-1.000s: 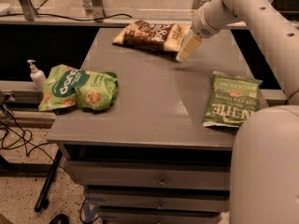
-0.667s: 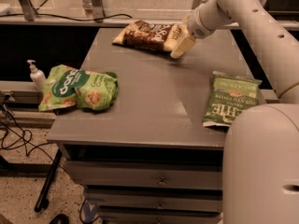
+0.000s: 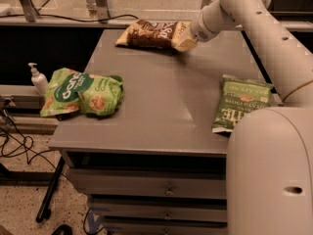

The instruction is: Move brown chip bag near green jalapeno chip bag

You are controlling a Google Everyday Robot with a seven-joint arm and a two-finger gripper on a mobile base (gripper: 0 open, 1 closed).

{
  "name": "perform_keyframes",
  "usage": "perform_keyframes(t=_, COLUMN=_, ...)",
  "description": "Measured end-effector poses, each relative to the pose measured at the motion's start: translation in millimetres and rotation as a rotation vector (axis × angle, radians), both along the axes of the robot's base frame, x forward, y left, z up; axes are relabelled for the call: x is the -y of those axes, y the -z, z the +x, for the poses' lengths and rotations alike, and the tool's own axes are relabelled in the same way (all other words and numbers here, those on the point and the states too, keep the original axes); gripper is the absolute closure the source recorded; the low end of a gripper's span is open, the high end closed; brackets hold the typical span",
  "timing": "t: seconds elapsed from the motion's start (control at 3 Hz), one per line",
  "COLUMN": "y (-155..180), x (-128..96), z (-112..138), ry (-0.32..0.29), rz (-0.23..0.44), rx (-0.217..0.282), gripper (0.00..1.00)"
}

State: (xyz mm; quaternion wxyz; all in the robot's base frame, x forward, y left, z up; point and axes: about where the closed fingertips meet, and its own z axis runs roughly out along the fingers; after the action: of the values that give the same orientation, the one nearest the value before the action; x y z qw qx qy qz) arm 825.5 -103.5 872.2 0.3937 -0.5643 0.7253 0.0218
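- Where the far edge of the bench (image 3: 166, 97) runs, the brown chip bag (image 3: 149, 33) is seen lying flat, with a dark brown middle and cream-yellow ends; its large white lettering cannot be read.
- The claw (image 3: 185, 42) is set at the bag's right end; whether it is spread or closed cannot be told.
- The green jalapeno chip bag (image 3: 242, 104), marked with white "Kettle" lettering, is laid well apart at the bench's right edge.

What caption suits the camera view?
Claw at the brown chip bag, far side of table; green jalapeno chip bag lies at right edge.
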Motion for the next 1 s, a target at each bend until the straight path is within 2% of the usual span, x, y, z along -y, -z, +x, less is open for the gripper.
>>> perform_keyframes(t=0.33, y=-2.9, x=-0.5, z=0.6, ry=0.004, rz=0.003, rx=-0.003, gripper=0.87)
perform_keyframes(t=0.67, y=-7.3, x=1.2, z=-0.2, ry=0.004, rz=0.002, rx=-0.002, gripper=1.00)
perform_keyframes(t=1.0, y=-11.8, x=0.7, z=-1.5, ry=-0.004, rz=-0.001, rx=0.000, gripper=1.00)
